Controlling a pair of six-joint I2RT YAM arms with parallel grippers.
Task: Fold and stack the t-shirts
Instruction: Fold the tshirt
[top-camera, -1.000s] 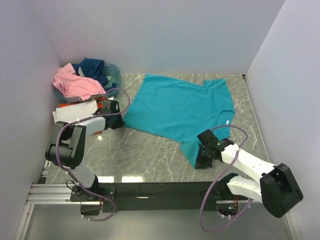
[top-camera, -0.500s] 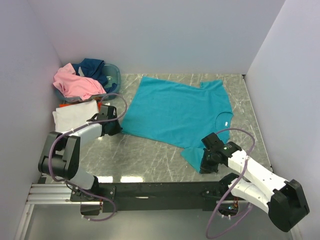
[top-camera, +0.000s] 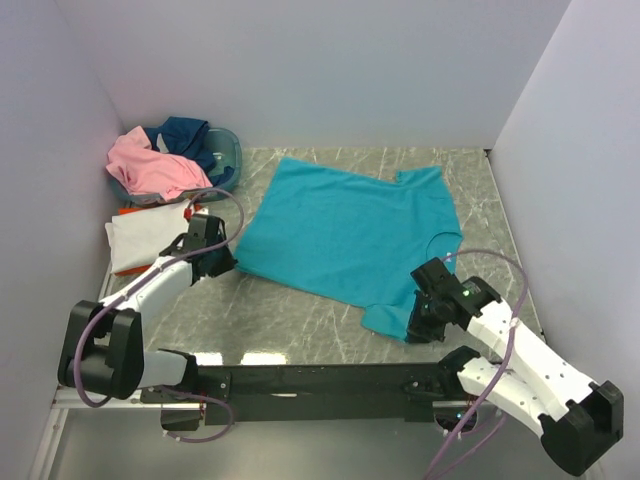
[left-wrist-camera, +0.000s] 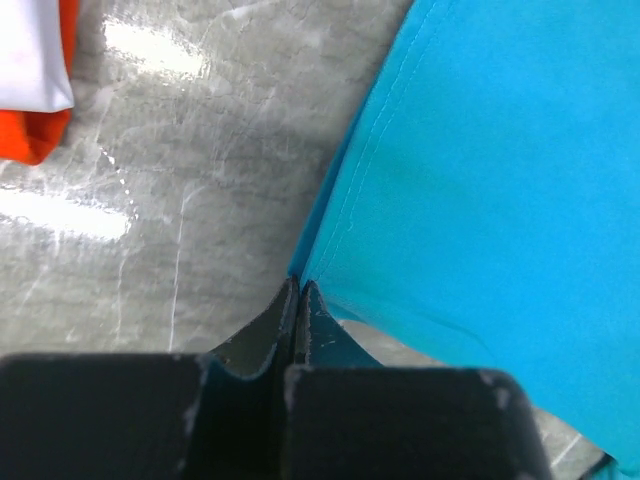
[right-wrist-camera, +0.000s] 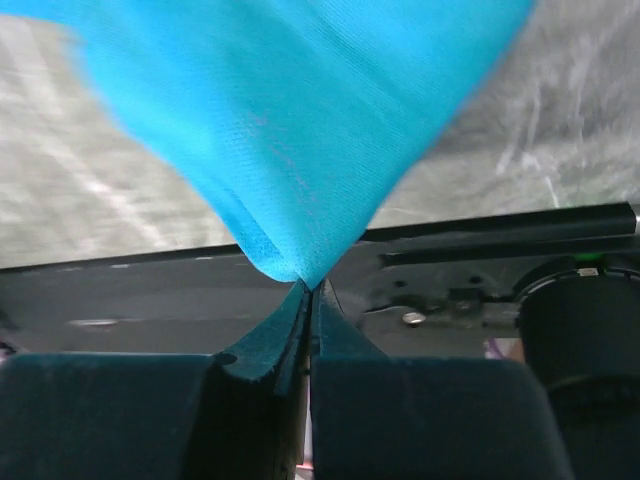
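1. the teal t-shirt (top-camera: 345, 235) lies spread mostly flat on the grey marbled table (top-camera: 300, 310), roughly in the middle, with its collar toward the right side.
2. the left gripper (top-camera: 222, 262) sits at the shirt's near-left corner; in the left wrist view its jaws are pressed together on the hemmed corner of the teal cloth, with bare table to the left of them.
3. the right gripper (top-camera: 418, 325) is at the near-right end of the shirt, by the table's front edge. its jaws are clamped on a bunched point of teal fabric (the cloth fans up and away from the pinch in the right wrist view).
4. the pink t-shirt (top-camera: 150, 165) and the navy t-shirt (top-camera: 190, 135) are heaped in and over the basket (top-camera: 232, 150) in the far-left corner.
5. the white t-shirt (top-camera: 145, 235) lies folded just in front of the basket, on top of the orange t-shirt (top-camera: 135, 210), of which only an edge shows.
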